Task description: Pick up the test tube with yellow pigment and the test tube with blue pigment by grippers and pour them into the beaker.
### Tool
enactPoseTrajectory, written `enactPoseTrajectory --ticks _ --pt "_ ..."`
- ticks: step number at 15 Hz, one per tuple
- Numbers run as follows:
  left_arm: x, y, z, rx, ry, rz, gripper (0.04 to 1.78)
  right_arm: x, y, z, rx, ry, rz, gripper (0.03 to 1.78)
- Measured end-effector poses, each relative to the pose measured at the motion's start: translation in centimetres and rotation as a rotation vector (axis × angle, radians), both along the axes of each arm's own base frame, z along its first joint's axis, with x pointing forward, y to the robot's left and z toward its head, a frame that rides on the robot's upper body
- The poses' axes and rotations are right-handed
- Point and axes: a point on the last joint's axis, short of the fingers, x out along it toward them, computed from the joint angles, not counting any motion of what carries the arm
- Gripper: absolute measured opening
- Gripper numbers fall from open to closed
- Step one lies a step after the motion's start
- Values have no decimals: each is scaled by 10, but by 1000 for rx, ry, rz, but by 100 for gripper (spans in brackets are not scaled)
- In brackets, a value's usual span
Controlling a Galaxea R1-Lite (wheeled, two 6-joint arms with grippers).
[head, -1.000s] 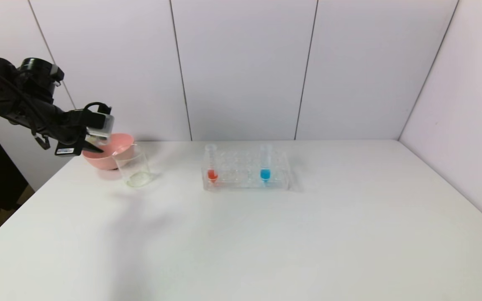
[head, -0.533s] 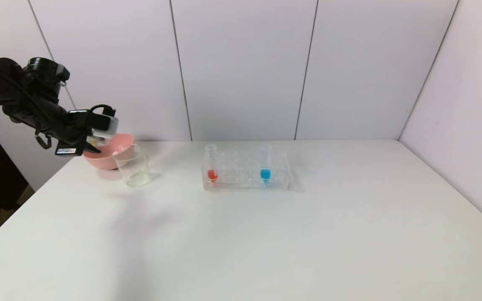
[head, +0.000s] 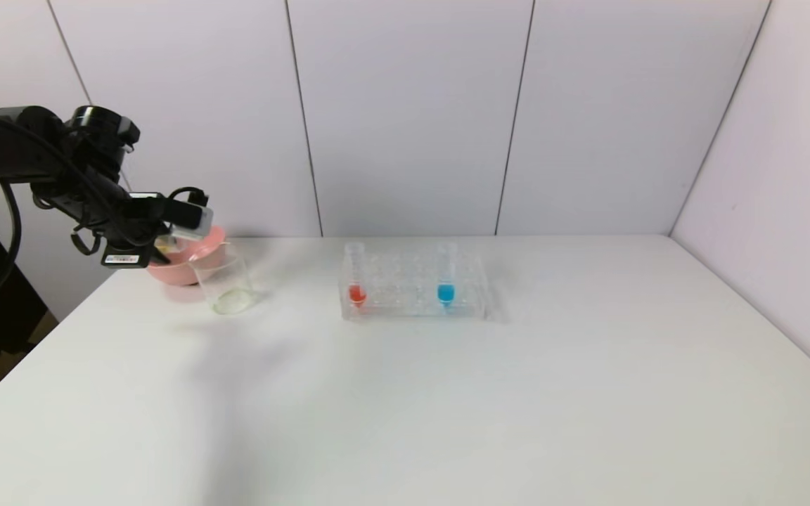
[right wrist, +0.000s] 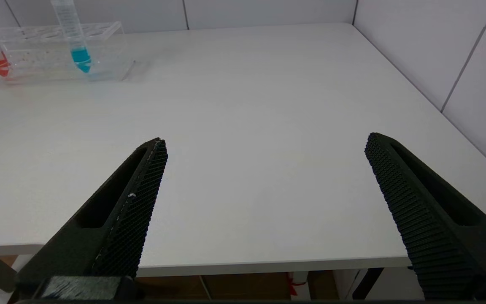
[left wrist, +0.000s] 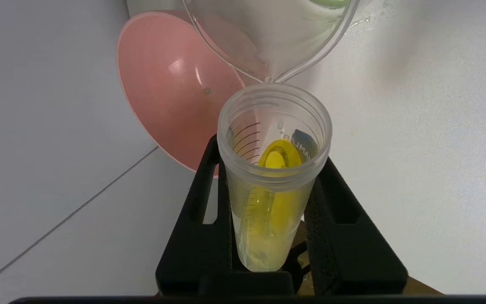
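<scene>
The left claw (left wrist: 268, 219) is clenched on the test tube with yellow pigment (left wrist: 273, 177), tilted with its open mouth just at the pouring lip of the beaker (head: 226, 284), at ten o'clock on the counter (head: 447, 407) beside the pink bowl (head: 187, 263). The test tube with blue pigment (head: 446, 277) stands upright in the clear rack (head: 412, 288), right of the red-tinted tube (head: 356, 277). The right claw (right wrist: 264, 211) hangs released over the counter's near edge.

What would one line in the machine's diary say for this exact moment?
left hand: shut on yellow test tube, tilted at beaker | right hand: open, idle | blue test tube: in rack
</scene>
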Motion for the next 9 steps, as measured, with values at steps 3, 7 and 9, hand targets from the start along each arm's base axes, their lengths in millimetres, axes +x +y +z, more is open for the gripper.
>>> enactPoseTrajectory --ticks 3,7,9 --pt "2 -5 -1 11 1 9 50 0 0 0 0 0 0 171" --pt "5 -8 -3 35 2 23 50 0 0 0 0 0 1 171" --pt "6 -12 -3 48 -1 35 50 0 0 0 0 0 0 171"
